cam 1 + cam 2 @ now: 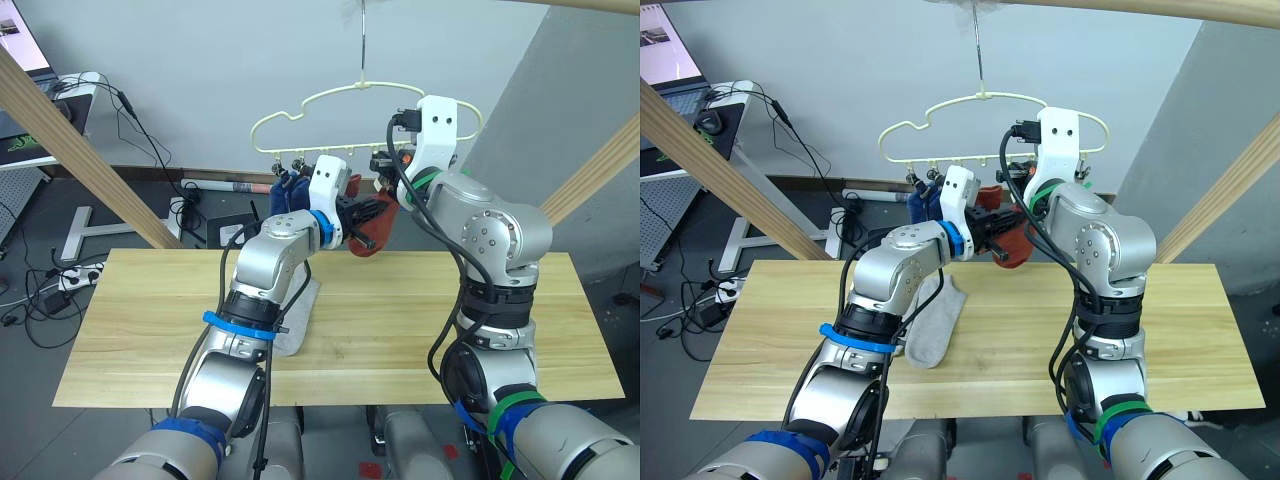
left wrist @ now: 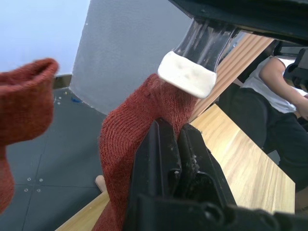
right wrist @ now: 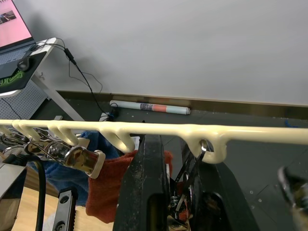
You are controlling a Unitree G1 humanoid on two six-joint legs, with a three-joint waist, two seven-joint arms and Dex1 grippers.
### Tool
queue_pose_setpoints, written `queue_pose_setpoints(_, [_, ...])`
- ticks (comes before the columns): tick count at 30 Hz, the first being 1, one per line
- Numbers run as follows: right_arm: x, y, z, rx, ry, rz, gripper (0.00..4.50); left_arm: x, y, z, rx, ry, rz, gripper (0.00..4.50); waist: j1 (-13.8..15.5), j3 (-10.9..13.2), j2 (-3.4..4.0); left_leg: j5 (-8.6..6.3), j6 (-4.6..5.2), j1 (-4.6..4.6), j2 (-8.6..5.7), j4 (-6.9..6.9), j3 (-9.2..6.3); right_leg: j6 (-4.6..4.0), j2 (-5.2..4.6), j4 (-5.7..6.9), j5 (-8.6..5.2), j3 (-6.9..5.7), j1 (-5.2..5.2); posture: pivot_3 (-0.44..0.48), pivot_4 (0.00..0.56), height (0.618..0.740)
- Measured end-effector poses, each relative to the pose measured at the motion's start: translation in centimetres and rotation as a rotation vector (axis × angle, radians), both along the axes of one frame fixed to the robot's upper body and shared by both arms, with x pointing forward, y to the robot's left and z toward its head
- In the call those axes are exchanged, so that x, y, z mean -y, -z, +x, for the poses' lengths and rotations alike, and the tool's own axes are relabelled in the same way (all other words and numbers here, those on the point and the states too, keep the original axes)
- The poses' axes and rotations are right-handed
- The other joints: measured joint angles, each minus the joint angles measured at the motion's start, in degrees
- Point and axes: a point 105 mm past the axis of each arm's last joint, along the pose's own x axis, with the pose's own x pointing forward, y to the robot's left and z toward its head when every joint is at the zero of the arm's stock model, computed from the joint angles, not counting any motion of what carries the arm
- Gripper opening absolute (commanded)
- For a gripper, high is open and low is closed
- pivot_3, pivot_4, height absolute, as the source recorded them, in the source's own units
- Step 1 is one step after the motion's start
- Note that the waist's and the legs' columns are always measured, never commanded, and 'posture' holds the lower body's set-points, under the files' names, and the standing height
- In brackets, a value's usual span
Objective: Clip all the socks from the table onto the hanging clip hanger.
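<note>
The cream-yellow clip hanger [image 1: 340, 105] hangs above the far edge of the table [image 1: 420, 320]. My left gripper [image 2: 179, 127] is shut on a rust-red sock [image 2: 139, 115] and holds it up just under a white-padded clip [image 2: 187, 74]. My right gripper [image 3: 178, 149] is raised to the hanger's bar, shut on a metal clip [image 3: 192, 175]. A blue sock [image 1: 290, 190] hangs from a clip on the left. Another rust-red sock [image 2: 24, 101] hangs beside the held one. One light grey sock [image 1: 937, 318] lies on the table under my left arm.
Slanted wooden beams stand at the left [image 1: 90, 160] and right [image 1: 590, 180] of the table. A desk with a laptop [image 1: 30, 60] and cables is at the far left. A person [image 2: 284, 91] sits beyond the table. A rolled tube [image 3: 149, 107] lies by the wall.
</note>
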Motion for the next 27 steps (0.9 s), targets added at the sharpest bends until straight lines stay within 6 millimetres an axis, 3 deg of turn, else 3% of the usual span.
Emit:
queue_pose_setpoints(10, [0.3, -0.1, 0.1, 0.005, 0.007, -0.007, 0.13, -0.9, 0.1, -0.1, -0.004, -0.004, 0.004, 0.02, 0.05, 0.00, 0.00, 0.00, 0.00, -0.02, 0.00, -0.02, 0.00, 0.00, 0.00, -0.06, 0.00, 0.00, 0.00, 0.007, 0.301, 0.740])
queue_pose_setpoints(27, [0.4, -0.2, 0.1, 0.015, 0.011, -0.005, 0.13, 0.1, -1.1, -0.3, -0.015, 0.011, -0.048, 0.02, 0.05, 0.01, 0.01, 0.00, 0.00, -0.03, 0.00, -0.04, 0.00, 0.00, 0.00, -0.11, 0.00, 0.00, 0.00, 0.000, 0.306, 0.740])
